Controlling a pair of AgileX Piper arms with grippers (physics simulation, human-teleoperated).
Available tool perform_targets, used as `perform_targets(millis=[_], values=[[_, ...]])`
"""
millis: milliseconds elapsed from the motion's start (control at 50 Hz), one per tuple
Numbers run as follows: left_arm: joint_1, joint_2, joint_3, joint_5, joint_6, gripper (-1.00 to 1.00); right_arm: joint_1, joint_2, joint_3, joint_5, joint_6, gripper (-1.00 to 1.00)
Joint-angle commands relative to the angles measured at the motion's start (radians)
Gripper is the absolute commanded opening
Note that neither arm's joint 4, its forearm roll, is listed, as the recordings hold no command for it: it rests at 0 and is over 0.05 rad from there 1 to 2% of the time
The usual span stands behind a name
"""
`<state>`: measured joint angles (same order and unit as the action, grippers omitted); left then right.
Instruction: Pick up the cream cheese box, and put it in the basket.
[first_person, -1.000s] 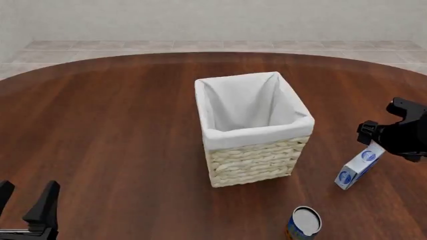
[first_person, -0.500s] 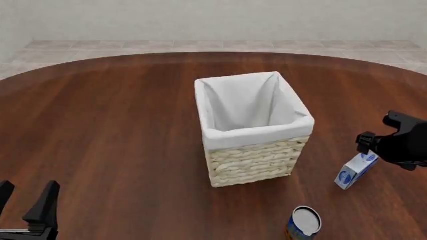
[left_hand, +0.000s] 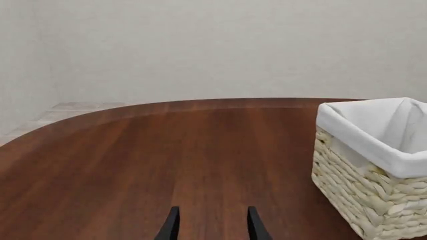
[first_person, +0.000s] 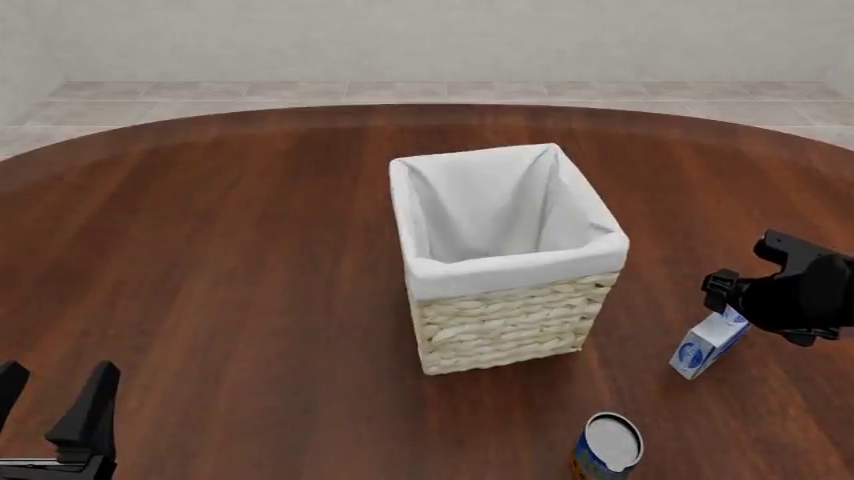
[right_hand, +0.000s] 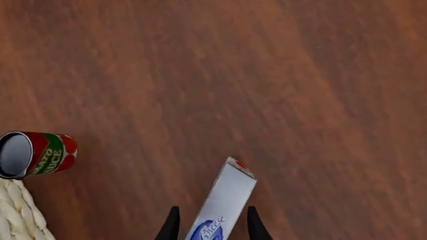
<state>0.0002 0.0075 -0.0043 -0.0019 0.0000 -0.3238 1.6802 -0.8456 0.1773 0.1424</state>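
Front view shows the basket standing near the middle of the round wooden table, with broad bare wood all around it, most of it toward nine o'clock. The table's curved far edge runs well behind the basket. At about four o'clock from the basket, near the right edge of the picture, the cream cheese box lies flat on the wood, and a can sits at about five o'clock, close to the near edge.

The right gripper now sits lower over the box than a second ago, covering more of its upper part, and the box lies as before. The basket, the can and the left gripper have not shifted.

The box's long axis lies along the table, pointing toward one o'clock, its blue logos facing the camera. In the right wrist view the box lies between the two dark fingers, which straddle it with a sliver of space either side; no squeeze is visible. The left gripper's fingers stand apart, holding nothing, low over bare wood at eight o'clock from the basket.
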Motion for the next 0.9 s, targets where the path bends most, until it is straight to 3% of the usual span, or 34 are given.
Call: perform_targets(millis=[20, 320, 340, 600, 660, 680, 700, 720, 800, 860, 880, 900], values=[[0.000, 0.000, 0.000, 0.000, 0.000, 1.00, 0.001, 0.077, 0.043, -0.068, 0.018, 1.00], [0.000, 0.000, 0.000, 0.000, 0.000, 1.00, -0.001, 0.122, 0.082, -0.162, 0.050, 1.00], [0.000, 0.000, 0.000, 0.000, 0.000, 1.00, 0.006, 0.119, 0.082, -0.156, 0.047, -1.00], [0.000, 0.000, 0.000, 0.000, 0.000, 1.00, -0.003, 0.003, 0.097, -0.159, 0.045, -1.00], [0.000, 0.000, 0.000, 0.000, 0.000, 1.00, 0.008, -0.023, 0.096, -0.164, 0.011, -1.00], [0.000, 0.000, 0.000, 0.000, 0.000, 1.00, 0.022, -0.051, 0.098, -0.166, -0.032, -1.00], [0.000, 0.000, 0.000, 0.000, 0.000, 1.00, 0.033, -0.067, 0.098, -0.163, -0.039, -1.00], [0.000, 0.000, 0.000, 0.000, 0.000, 1.00, 0.024, -0.062, 0.092, -0.142, -0.006, -1.00], [0.000, 0.000, 0.000, 0.000, 0.000, 1.00, 0.061, -0.156, 0.086, -0.114, -0.077, -1.00], [0.000, 0.000, 0.000, 0.000, 0.000, 1.00, 0.069, -0.177, 0.081, -0.091, -0.047, -1.00], [0.000, 0.000, 0.000, 0.000, 0.000, 1.00, 0.091, -0.221, 0.085, -0.091, -0.095, -1.00], [0.000, 0.000, 0.000, 0.000, 0.000, 1.00, 0.091, -0.222, 0.085, -0.091, -0.095, -1.00]])
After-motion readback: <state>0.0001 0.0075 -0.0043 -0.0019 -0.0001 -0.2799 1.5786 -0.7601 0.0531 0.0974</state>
